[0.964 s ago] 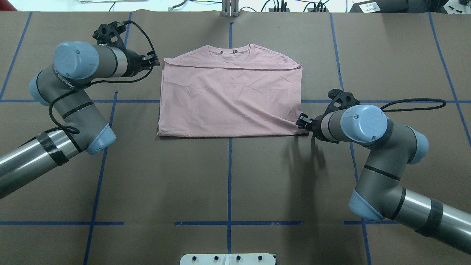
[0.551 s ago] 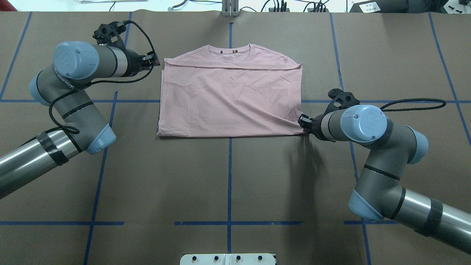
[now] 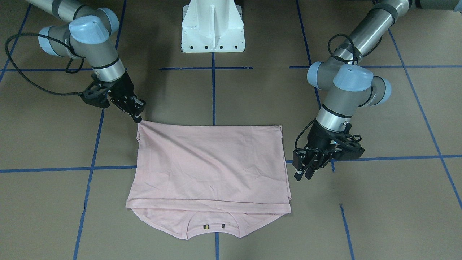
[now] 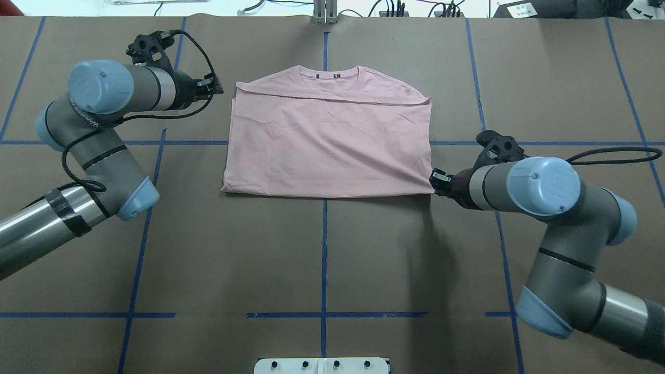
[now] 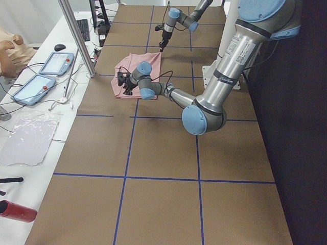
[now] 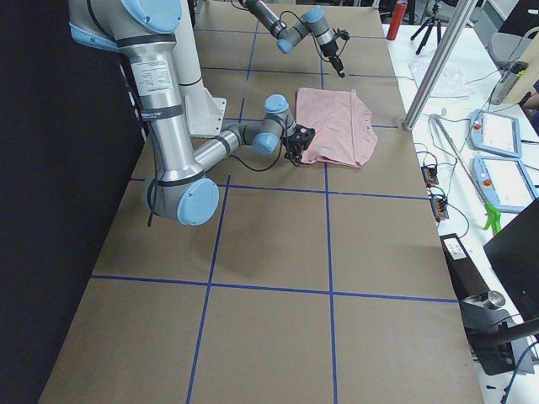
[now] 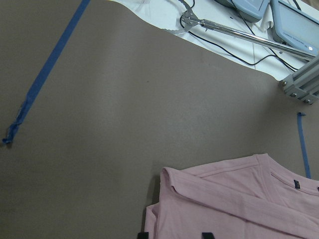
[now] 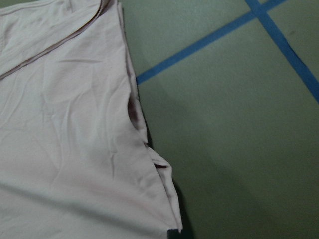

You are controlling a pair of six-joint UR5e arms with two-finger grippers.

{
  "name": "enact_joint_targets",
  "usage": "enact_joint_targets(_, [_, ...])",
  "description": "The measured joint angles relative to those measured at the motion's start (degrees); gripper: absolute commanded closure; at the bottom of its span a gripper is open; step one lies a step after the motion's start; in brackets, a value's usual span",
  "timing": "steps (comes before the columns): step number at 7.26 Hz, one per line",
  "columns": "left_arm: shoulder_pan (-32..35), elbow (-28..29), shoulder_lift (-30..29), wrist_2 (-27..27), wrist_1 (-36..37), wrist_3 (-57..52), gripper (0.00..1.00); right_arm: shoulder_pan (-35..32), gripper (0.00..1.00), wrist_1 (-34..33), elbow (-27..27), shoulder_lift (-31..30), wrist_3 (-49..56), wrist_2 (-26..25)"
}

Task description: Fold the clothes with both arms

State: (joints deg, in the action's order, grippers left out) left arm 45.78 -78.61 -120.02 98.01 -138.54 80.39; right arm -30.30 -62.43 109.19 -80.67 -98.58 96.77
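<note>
The pale pink T-shirt [image 4: 327, 140] lies folded flat with its plain side up and its ribbed collar [image 4: 331, 72] at the far edge. No print shows. My right gripper [image 4: 434, 181] is shut on the shirt's near right corner, which peaks up to the fingertips in the front view [image 3: 139, 118]. The right wrist view shows that corner [image 8: 167, 209] at the frame's bottom. My left gripper [image 4: 217, 87] is open and empty just left of the shirt's far left corner, clear of the cloth. In the front view it [image 3: 302, 174] points down beside the shirt [image 3: 209, 166].
The white pedestal base [image 3: 213, 27] stands at the near middle of the table. An aluminium post [image 4: 324, 13], cables and tablets [image 5: 53, 64] lie along the far edge. Blue tape lines [image 4: 323, 249] cross the brown table cover. A red bottle [image 5: 15, 211] lies off the table.
My right gripper has shut and risen a little, and the shirt's corner has come up with it. My left gripper has hardly moved.
</note>
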Motion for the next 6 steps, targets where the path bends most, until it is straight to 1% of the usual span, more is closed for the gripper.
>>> enact_joint_targets(1, [0.00,-0.61,0.22,0.07,0.01,0.00,0.54,3.29,1.00,-0.02,6.38,-5.14,-2.29,0.26])
enact_joint_targets(2, [0.01,-1.24,0.31,0.13,0.04,-0.03,0.54,8.03,1.00,0.00,12.90,-10.96,-5.77,0.65])
enact_joint_targets(3, [0.01,-1.77,0.31,0.15,0.08,-0.03,0.54,14.18,0.97,0.03,19.09,-17.04,-8.80,1.46])
enact_joint_targets(4, [0.01,-2.42,0.31,0.43,0.16,0.00,0.54,20.16,0.09,0.12,23.31,-21.32,-10.38,3.50])
enact_joint_targets(5, [0.01,-3.46,0.34,1.26,0.30,0.17,0.53,24.50,0.00,0.22,25.16,-23.06,-11.06,5.86])
enact_joint_targets(6, [-0.07,-5.27,0.97,2.54,0.40,1.50,0.50,26.35,0.00,0.27,25.59,-23.30,-11.31,6.89])
